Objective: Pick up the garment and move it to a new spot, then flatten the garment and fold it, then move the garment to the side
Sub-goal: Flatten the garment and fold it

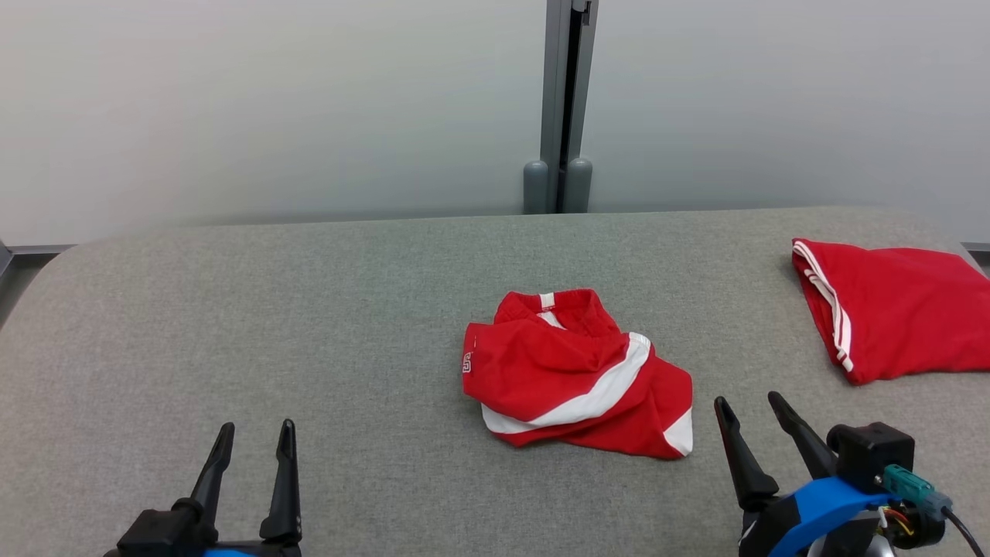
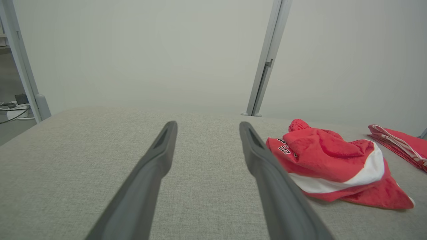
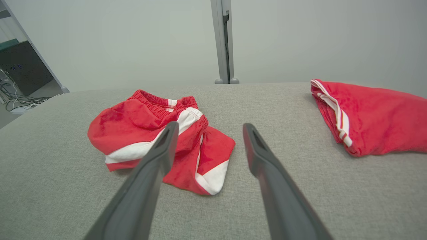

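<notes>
Head view: grey fabric-covered table [image 1: 232, 309] with a pale wall behind and a grey post [image 1: 567, 100] standing at its far edge. The garment [image 1: 576, 375], red shorts with white bands and a small white logo on one hem, lies crumpled in a loose heap near the middle of the table, a little right of centre, waistband toward the wall. A second red piece [image 1: 897, 309] with white stripes lies folded flat at the far right edge, well apart from the heap. Left gripper [image 1: 257, 425] low at the near left, fingers spread and empty, over bare table and well apart from the garment. Right gripper [image 1: 747, 398] low at the near right, fingers likewise spread, nothing between them, tips just beside the heap's near right corner but not touching it. Left wrist view: the garment sits off to the right of the fingers. Right wrist view: its left finger overlaps the heap in the picture; the folded piece lies to the right.
</notes>
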### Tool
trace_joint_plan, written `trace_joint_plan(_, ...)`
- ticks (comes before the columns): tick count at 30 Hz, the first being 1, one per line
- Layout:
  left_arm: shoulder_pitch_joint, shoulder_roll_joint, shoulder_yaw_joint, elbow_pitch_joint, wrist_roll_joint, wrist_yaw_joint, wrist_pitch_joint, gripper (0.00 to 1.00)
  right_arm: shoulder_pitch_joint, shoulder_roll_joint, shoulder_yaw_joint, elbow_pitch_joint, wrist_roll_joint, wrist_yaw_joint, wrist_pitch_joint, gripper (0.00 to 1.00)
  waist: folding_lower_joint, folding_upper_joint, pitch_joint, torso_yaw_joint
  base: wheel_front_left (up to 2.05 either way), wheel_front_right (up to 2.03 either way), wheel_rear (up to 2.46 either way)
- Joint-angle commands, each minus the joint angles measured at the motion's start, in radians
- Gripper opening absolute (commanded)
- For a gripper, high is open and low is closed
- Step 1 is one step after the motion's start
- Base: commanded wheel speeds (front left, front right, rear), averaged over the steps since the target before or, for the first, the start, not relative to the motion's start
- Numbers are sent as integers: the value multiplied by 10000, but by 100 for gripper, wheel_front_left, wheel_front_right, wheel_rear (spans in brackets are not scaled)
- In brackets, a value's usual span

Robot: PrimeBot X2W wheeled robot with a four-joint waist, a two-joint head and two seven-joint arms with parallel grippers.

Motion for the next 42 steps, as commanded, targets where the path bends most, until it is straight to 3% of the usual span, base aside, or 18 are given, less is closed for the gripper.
trace_joint_plan(1,-110,72,51,-78,-13,54,-2,100,138,28,-30,2,-8,5,-66,100,0,-1,16,-7,0,0,0)
trace_joint_plan(11,16,134,-9,-233,3,239,139,100,152,34,15,-57,-29,5,-55,100,0,-1,106,-37,0,0,0)
trace_joint_plan(15,-246,170,-176,-149,-81,106,529,100,94,36,64,-70,-5,5,-35,100,0,-1,204,-49,0,0,0)
trace_joint_plan(22,-2647,340,-708,517,-345,-392,2927,100,-299,28,191,-237,-71,5,-17,100,0,-1,816,-378,0,0,0)
trace_joint_plan(28,-5251,135,-928,1732,-508,-344,4887,100,-722,29,420,-296,-50,5,-42,100,0,-1,1674,-1320,0,0,0)
trace_joint_plan(35,-7718,-270,-1070,3563,-528,424,7272,100,-1099,16,424,-429,-89,3,-133,100,0,-1,2836,-2415,0,0,0)
trace_joint_plan(42,-8860,-128,-1667,4949,-26,950,9491,100,-1192,24,457,-386,3,3,-316,100,0,-1,3338,-3016,0,0,0)
